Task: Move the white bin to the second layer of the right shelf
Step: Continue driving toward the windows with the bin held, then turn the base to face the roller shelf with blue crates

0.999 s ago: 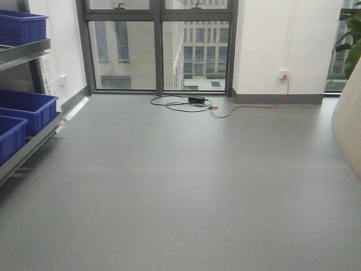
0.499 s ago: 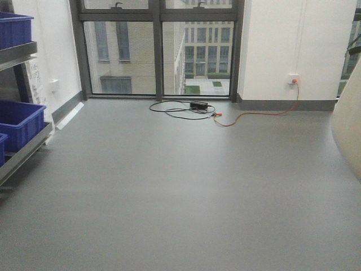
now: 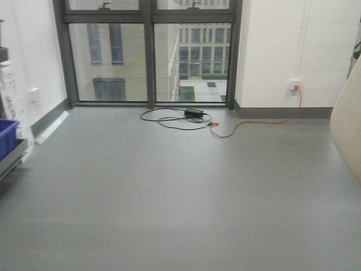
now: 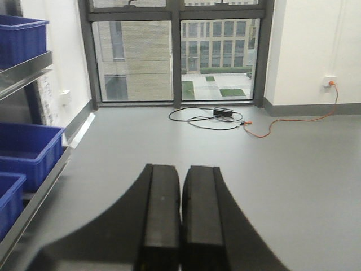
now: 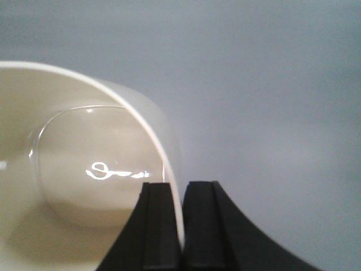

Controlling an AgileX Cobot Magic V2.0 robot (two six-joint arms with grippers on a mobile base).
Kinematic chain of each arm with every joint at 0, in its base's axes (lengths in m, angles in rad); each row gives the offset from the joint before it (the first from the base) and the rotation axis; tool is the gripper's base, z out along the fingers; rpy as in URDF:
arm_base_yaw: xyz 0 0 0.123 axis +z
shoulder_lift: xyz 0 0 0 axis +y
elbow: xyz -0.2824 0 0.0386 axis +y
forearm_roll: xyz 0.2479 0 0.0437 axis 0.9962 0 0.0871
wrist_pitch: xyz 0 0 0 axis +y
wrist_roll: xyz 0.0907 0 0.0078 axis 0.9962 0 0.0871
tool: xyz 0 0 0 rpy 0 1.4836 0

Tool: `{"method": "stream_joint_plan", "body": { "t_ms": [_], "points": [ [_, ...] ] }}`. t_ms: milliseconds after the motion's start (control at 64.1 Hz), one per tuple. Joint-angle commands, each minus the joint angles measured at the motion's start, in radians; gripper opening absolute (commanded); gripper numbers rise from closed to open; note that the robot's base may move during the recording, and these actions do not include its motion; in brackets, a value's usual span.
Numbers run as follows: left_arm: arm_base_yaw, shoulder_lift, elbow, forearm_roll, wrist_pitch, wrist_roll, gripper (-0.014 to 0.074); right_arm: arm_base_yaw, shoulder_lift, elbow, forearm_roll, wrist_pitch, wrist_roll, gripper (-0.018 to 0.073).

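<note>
Since the right gripper [image 5: 181, 192] is clamped on the thin rim of the bin [image 5: 84, 169], held over bare grey floor [image 5: 271, 84], the pick looks done; no roller shelf shows, so the carry and set-down remain. The bin is glossy cream plastic, rounded-square with a soft curved base, empty. The left gripper [image 4: 180, 175] is pressed together on nothing, near a steel rack [image 4: 42, 189] of blue crates [image 4: 28, 147].
</note>
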Motion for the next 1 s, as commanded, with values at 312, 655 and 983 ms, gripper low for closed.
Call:
{"method": "stream_joint_plan", "body": {
  "t_ms": [312,655,983],
  "points": [
    [0.000,-0.015,0.029,-0.008,-0.083,-0.005,0.0085,-0.005,-0.002,-0.026,0.001,-0.073,-0.005,0.0055],
    [0.000,-0.015,0.029,-0.008,-0.083,-0.005,0.0085,-0.005,-0.002,-0.026,0.001,-0.072,-0.005,0.0055],
    [0.000,-0.015,0.029,-0.008,-0.083,-0.005,0.0085,-0.005,-0.002,-0.026,0.001,-0.072,-0.005,0.0055]
  ]
}}
